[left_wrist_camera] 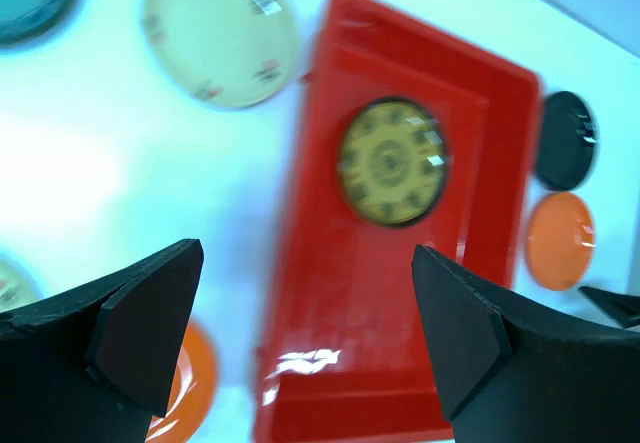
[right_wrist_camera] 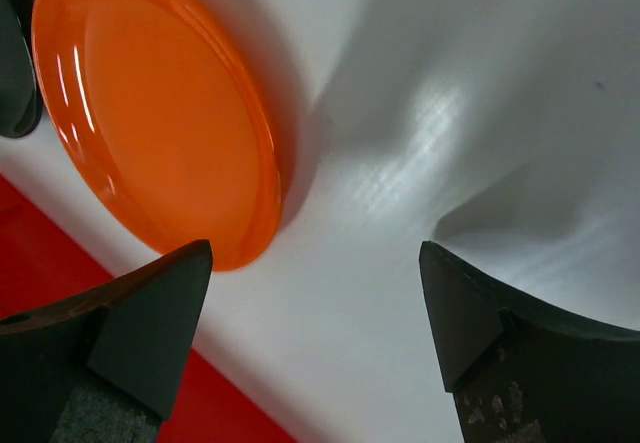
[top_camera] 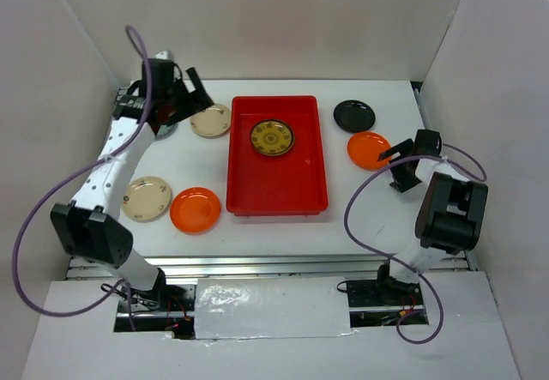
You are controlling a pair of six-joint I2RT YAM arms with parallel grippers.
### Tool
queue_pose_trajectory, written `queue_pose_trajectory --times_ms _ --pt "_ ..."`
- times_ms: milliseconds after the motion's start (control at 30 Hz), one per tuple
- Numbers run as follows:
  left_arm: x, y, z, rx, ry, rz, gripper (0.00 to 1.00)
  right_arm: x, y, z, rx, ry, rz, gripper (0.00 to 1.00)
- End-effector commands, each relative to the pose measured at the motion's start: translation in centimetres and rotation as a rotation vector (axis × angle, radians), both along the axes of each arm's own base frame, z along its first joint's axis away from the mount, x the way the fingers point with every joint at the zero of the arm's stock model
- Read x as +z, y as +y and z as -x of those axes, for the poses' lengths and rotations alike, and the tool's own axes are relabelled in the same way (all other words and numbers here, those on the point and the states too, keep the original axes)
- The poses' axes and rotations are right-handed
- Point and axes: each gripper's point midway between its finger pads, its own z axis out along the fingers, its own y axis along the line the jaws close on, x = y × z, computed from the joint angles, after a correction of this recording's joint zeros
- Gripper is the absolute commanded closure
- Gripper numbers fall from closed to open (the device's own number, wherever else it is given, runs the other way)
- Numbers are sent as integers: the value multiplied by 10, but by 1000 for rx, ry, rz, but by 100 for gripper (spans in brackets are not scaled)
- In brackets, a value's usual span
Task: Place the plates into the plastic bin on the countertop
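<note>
- One plate lies in the red bin (top_camera: 276, 202) so far: the brown-and-gold plate (top_camera: 272, 137), in its far half.
- Top view: the right orange plate (top_camera: 369, 150) lies flat on the countertop (top_camera: 283, 238), between the bin's right wall and the right gripper (top_camera: 396, 167). It is just beside the fingertips, on their bin side. The black plate (top_camera: 354, 116) sits just beyond it. The right gripper's jaws are apart and empty. The left gripper (top_camera: 196, 93) is up at the far left, also spread and empty, with a cream plate (top_camera: 211, 120) just beside it. It is well apart from the right orange plate, so I judge the right arm the nearer.
- Left wrist view (blurred): the fingers are spread wide with nothing between them. It looks down over the bin and the plate inside. The right orange plate shows past the bin's other long wall.
- Right wrist view: the fingers are spread. The right orange plate lies up and left of the gap, its rim near the view's left finger but not between the jaws. The plate is round, so it has no long axis. The gripper probably has to shift toward that rim before closing.
</note>
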Motion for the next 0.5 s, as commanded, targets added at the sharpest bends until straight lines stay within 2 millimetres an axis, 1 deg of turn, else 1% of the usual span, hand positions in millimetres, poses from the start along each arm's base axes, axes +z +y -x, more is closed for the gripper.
queue_pose_trajectory --times_ms 0,33,67,100,133,167,200,233,267,300,333,400,433,467 --pt "-8 28 34 19 34 15 1 12 -12 -45 20 -96 13 9" --pt "-10 33 40 16 37 17 1 9 -11 -48 27 -87 1 11" --pt "-21 39 47 19 63 10 1 6 -10 -50 32 -73 -9 15" --pt "-17 51 53 35 47 1 1 -2 -10 -52 33 -57 -18 15" --pt "-21 56 58 34 55 4 1 -7 -10 -51 33 -45 -22 15" --pt "-32 62 64 42 84 0 1 -11 -10 -51 33 -36 -25 15" --pt "-31 75 68 65 79 -7 1 -17 -9 -49 33 -21 -31 15" --pt "-34 79 71 70 84 -9 1 -22 -9 -48 32 -10 -35 15" --pt "-38 87 75 80 88 -2 1 -21 -10 -51 19 -4 -47 34" --pt "-39 97 76 97 92 -2 1 -26 -9 -51 29 10 -62 40" --pt "-41 102 77 100 94 -2 1 -27 -7 -49 31 22 -71 43" --pt "-45 109 79 103 107 6 1 -27 -9 -48 24 27 -64 44" --pt "-49 119 82 124 124 10 1 -27 -9 -48 21 25 -66 48" --pt "-50 123 82 130 122 14 1 -27 -8 -48 24 26 -67 54"
